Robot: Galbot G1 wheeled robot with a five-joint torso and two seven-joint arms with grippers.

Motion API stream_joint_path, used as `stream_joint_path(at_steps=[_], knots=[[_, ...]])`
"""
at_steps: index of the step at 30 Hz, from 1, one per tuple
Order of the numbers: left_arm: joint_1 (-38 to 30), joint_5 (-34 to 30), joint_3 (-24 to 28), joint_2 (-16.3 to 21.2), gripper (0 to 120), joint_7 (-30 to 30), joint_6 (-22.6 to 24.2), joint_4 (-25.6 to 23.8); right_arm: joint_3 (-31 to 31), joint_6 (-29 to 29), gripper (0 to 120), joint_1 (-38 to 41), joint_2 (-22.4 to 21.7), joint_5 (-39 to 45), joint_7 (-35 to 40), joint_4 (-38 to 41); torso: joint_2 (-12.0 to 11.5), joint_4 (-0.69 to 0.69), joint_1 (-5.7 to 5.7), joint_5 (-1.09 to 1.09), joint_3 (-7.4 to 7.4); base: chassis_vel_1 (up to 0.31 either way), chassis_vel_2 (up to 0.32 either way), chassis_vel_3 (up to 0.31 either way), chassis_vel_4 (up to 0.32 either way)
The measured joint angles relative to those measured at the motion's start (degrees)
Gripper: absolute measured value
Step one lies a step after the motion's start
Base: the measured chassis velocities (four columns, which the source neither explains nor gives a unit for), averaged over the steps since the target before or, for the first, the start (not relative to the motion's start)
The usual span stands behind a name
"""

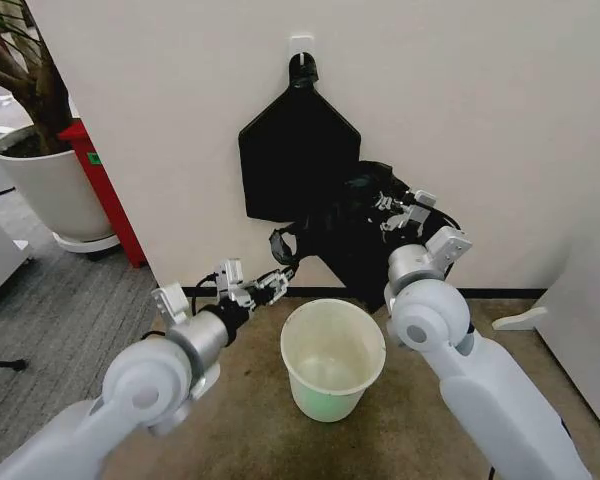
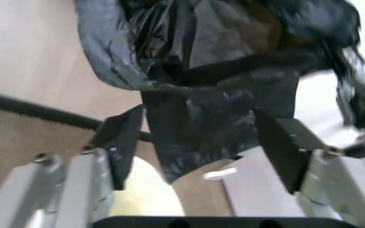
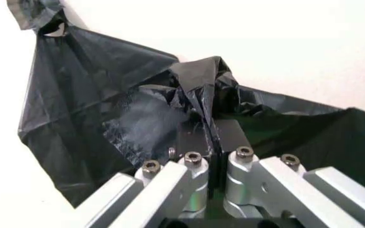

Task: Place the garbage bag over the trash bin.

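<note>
Your right gripper [image 1: 395,212] is sitting high against the white wall [image 1: 500,120], its 2 dark pads pressed together on a bunched fold of the garbage bag [image 1: 345,235] — the right wrist view shows the thin black film pinched and pleated between the closed fingers [image 3: 195,137]. The bag itself is hanging loose below that pinch: glossy, crinkled, creased in many directions, and draping down toward the floor behind the trash bin [image 1: 332,358].

Your left gripper [image 1: 263,285] is reaching in lower, just beside the bag's hanging edge and above the bin's far-left rim. In the left wrist view its 2 flat black fingers [image 2: 122,142] are spread wide, with the wrinkled plastic dangling between them but not gripped by either one.

The bin is standing upright on the brown carpet [image 1: 250,420] between your 2 arms — a round, tapered, milky translucent bucket with a rolled rim, its mouth uncovered.

Behind the loose bag, a flat, smooth black pentagon-shaped bundle [image 1: 295,150] is hanging from a wall hook [image 1: 302,45] by its knotted top. A large white plant pot [image 1: 45,185] is standing off to the left beside a red panel [image 1: 105,185].
</note>
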Motion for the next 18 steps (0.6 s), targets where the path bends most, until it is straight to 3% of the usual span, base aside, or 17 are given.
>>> stream_joint_path(at_steps=[3, 7, 13, 18], knots=[[-3.4, -7.5, 0.1, -2.3, 85, -4.0, -0.7, 2.4, 0.7, 0.1, 0, -0.8, -0.7, 0.2, -0.4, 0.3, 0.0, 0.00, 0.00, 0.00, 0.00, 0.000, 0.000, 0.000, 0.000], [-6.5, -10.6, 0.4, -4.2, 97, -5.2, -1.4, 5.3, 1.2, 0.1, 0, -1.6, -1.2, 0.3, -0.8, 0.6, 0.0, 0.00, 0.00, 0.00, 0.00, 0.000, 0.000, 0.000, 0.000], [-11.8, -16.5, 1.2, -8.6, 100, -9.0, -1.2, 11.2, 2.1, 0.1, 0, -3.1, -2.1, 0.8, -1.0, 1.6, 0.0, -0.01, 0.00, 0.00, 0.00, 0.000, 0.000, 0.000, 0.000], [-12.2, -18.6, 1.8, -11.0, 100, -10.6, -0.9, 12.3, 3.0, 0.2, 0, -3.5, -3.1, 1.7, -1.0, 2.2, 0.0, 0.00, 0.00, 0.00, 0.00, 0.000, 0.000, 0.000, 0.000]])
